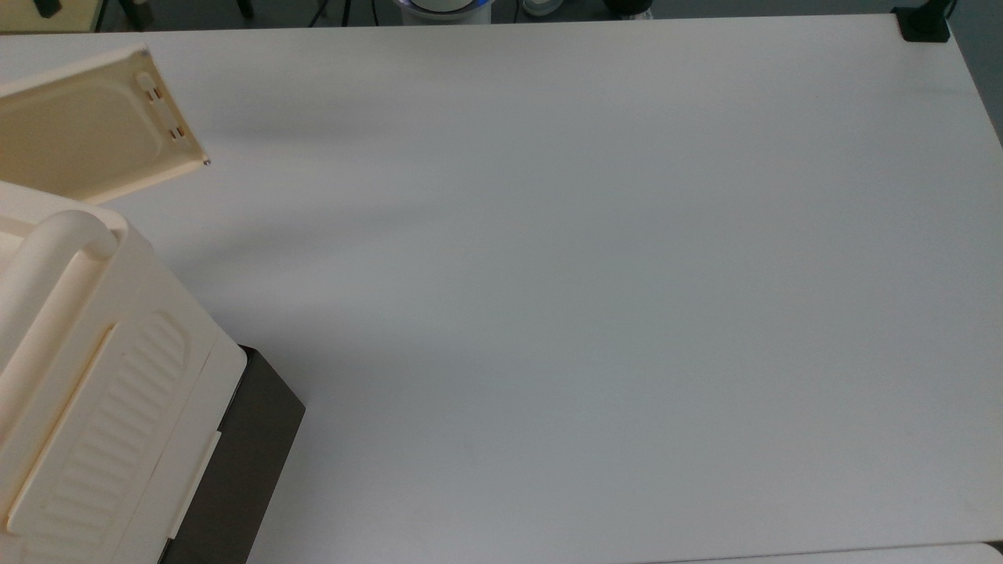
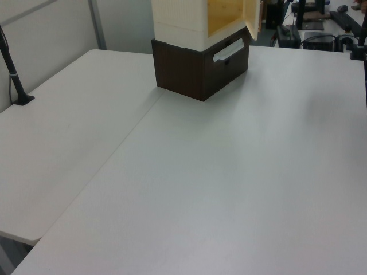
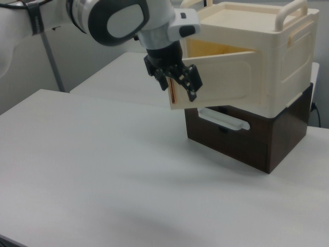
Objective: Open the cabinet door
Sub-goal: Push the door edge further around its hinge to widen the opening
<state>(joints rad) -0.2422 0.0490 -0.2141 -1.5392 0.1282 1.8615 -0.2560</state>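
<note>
Arm (image 3: 110, 18): white and grey, entering the right view from its upper left corner, wrist bent downward; gripper (image 3: 180, 85) black, hanging at the free edge of the cabinet door (image 3: 218, 80), the 2 fingers (image 3: 191, 82) spread, one to each side of that edge; whether the pads touch the panel cannot be told.

Table (image 3: 103, 170): white, bare from the right view's 9 o'clock through 6 o'clock to 4 o'clock; in the top view the table (image 1: 588, 274) runs bare from the cabinet at 8 o'clock to the far edge at 3 o'clock; a black clamp (image 1: 925, 22) sits on the corner at 1 o'clock; in the left view a seam between 2 table sections runs from 12 o'clock toward 7 o'clock, and a black post (image 2: 14, 74) stands at 9 o'clock.

Cabinet (image 3: 277, 56): cream upper box with a rounded bar handle (image 3: 293, 9) on top, stacked on a dark brown drawer base (image 3: 247, 139) with a white pull (image 3: 223, 119); placed at the right view's 2 o'clock, the top view's 8 o'clock (image 1: 94, 376), the left view's 12 o'clock (image 2: 189, 23).

Cabinet door, position: swung partway out from the box, hinged at the right view's right, free edge toward the gripper; wood-yellow interior (image 3: 216, 50) visible behind it; in the top view the door (image 1: 86, 133) lies at 10 o'clock, inner recess up, 2 orange-brown latch tabs (image 1: 166, 113) along its right edge; in the left view the door (image 2: 252, 17) appears nearly edge-on beside the yellow opening.
</note>
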